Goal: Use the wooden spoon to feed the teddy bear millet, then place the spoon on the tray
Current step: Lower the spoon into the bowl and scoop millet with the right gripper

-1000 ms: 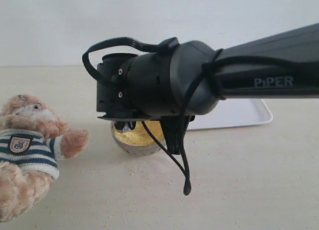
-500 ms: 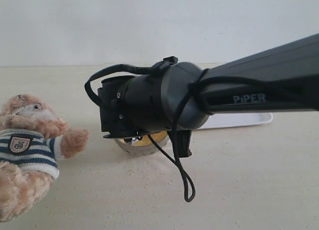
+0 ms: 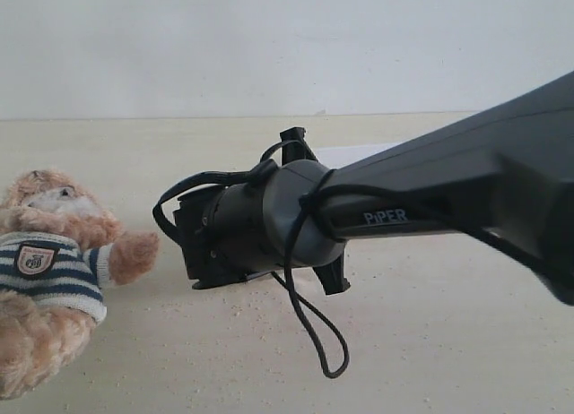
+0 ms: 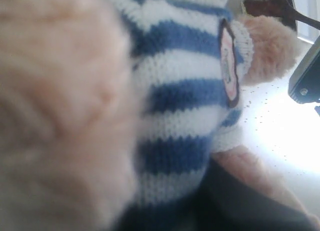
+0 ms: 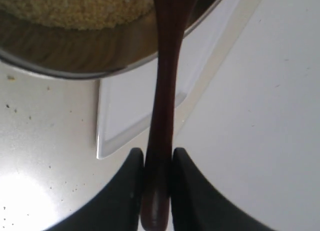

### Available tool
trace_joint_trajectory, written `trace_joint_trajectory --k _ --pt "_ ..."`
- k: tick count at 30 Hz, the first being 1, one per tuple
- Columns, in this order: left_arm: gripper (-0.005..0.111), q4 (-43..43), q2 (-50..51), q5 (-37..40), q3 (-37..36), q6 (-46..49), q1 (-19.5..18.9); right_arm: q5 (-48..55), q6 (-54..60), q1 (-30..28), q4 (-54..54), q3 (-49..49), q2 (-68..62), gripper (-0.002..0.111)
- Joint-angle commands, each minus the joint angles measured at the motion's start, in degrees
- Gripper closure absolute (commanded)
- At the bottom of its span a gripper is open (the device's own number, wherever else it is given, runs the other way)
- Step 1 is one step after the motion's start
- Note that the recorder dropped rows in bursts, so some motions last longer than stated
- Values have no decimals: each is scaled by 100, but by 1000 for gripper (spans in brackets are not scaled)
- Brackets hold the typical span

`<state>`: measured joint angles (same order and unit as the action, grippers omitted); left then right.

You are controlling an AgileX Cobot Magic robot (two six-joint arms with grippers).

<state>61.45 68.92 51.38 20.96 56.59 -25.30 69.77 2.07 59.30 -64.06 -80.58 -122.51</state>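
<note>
The teddy bear (image 3: 54, 253) leans at the left of the exterior view in its striped shirt (image 4: 185, 96) with a badge (image 4: 227, 66). In the left wrist view its body fills the frame, and one dark finger (image 4: 235, 206) of my left gripper presses into the shirt's hem. My right gripper (image 5: 157, 161) is shut on the handle of the wooden spoon (image 5: 165, 91). The handle runs over the rim of the steel bowl (image 5: 75, 71), which is heaped with millet (image 5: 75, 11); the spoon's bowl is out of frame. The white tray (image 5: 145, 106) lies beyond the steel bowl.
My right arm (image 3: 260, 226) crosses the middle of the exterior view and hides the bowl, with its cable loop (image 3: 314, 342) hanging low. A strip of the tray (image 3: 359, 152) shows behind it. Loose grains (image 3: 242, 302) dot the table.
My right arm has sunk and tilted down, and now covers the bowl that showed beneath it earlier. The teddy bear has not moved.
</note>
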Motion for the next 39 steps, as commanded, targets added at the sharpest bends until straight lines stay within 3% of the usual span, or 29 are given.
trace_joint_trajectory --k 1,23,39 --pt "99 123 -57 45 -16 -1 -8 19 3 -46 -73 14 -2 108" --pt "99 123 -57 45 -16 -1 -8 19 404 133 794 -8 10 108" --pt "99 123 -57 45 -16 -1 -8 19 634 133 785 -8 10 108"
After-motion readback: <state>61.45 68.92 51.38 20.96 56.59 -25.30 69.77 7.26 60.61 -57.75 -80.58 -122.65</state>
